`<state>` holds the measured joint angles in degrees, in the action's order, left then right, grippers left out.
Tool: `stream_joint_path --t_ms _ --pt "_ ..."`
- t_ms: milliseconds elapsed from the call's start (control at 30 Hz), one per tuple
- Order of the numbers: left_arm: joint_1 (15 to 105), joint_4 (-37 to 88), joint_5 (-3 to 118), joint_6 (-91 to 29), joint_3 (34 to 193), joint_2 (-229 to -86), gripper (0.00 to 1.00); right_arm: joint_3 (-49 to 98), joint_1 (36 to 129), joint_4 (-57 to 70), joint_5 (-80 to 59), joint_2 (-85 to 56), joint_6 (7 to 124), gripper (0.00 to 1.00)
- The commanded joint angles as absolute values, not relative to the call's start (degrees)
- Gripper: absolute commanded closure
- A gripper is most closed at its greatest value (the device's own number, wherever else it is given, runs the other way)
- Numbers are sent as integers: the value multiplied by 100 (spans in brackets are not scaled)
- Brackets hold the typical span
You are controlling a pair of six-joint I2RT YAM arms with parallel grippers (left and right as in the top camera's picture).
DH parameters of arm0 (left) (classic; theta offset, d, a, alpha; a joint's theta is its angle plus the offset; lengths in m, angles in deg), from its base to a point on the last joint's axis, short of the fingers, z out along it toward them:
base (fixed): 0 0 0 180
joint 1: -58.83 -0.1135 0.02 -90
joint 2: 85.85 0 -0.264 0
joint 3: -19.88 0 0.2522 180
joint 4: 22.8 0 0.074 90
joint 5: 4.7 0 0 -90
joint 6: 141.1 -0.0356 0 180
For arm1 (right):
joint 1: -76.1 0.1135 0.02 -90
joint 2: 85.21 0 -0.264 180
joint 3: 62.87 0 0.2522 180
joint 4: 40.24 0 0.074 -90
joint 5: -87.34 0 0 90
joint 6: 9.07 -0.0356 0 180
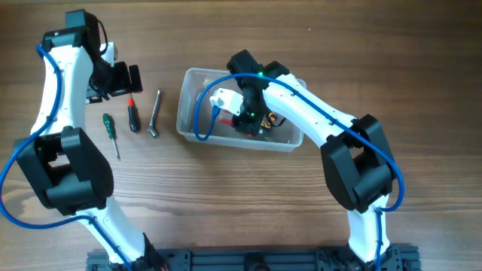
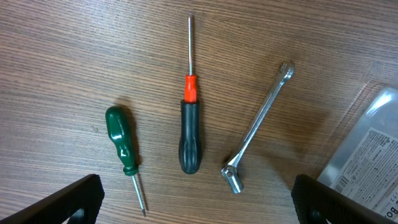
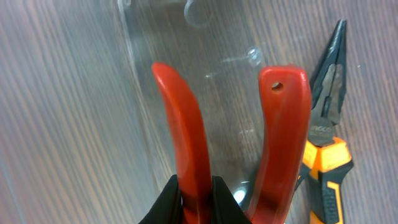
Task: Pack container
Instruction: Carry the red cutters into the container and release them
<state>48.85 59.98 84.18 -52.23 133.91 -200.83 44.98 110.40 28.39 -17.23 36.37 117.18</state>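
Note:
The clear plastic container [image 1: 194, 81] sits mid-table. My right gripper [image 1: 247, 113] is inside it, shut on one red handle of a red-handled pliers [image 3: 186, 137]; the container's bottom [image 3: 230, 43] shows behind it. Orange-and-black long-nose pliers [image 3: 326, 143] lie in the container beside it. My left gripper [image 2: 199, 202] is open and empty, hovering above three tools on the table: a green screwdriver [image 2: 121, 140], a black-and-red screwdriver [image 2: 190, 134] and a chrome socket wrench [image 2: 258, 127]. These also show in the overhead view: the green screwdriver [image 1: 110, 128], the black-and-red screwdriver [image 1: 133, 114] and the wrench [image 1: 155, 113].
The container's corner with a printed label [image 2: 373, 155] shows at the right edge of the left wrist view. A blue cable [image 1: 197, 113] loops over the container's left side. Bare wooden table [image 1: 226, 196] lies in front.

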Motion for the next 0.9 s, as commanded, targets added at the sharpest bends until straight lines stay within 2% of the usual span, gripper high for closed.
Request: stream_joint_path --t_ms 0,167,300,433,567,667,867 --pt "4859 5996 8453 -5149 13467 -20089 0 4493 11031 2798 -1819 3652 11663 75" --pt "4859 5996 8453 -5149 13467 -20089 0 4493 11031 2798 -1819 3652 11624 61" --pt "4859 5996 8453 -5149 13467 -20089 0 4561 11031 2780 -1811 3642 11353 60" --pt "4859 5996 8453 -5149 13467 -20089 0 5401 11025 2837 -1723 3445 10275 61" --pt "4859 5996 8453 -5149 13467 -20089 0 6725 10883 3491 355 3130 8055 61" --pt "4859 5996 8453 -5149 13467 -20089 0 7296 10314 4114 852 2901 7416 58" --pt "4859 5996 8453 -5149 13467 -20089 0 7368 8019 4876 849 2643 7270 50"
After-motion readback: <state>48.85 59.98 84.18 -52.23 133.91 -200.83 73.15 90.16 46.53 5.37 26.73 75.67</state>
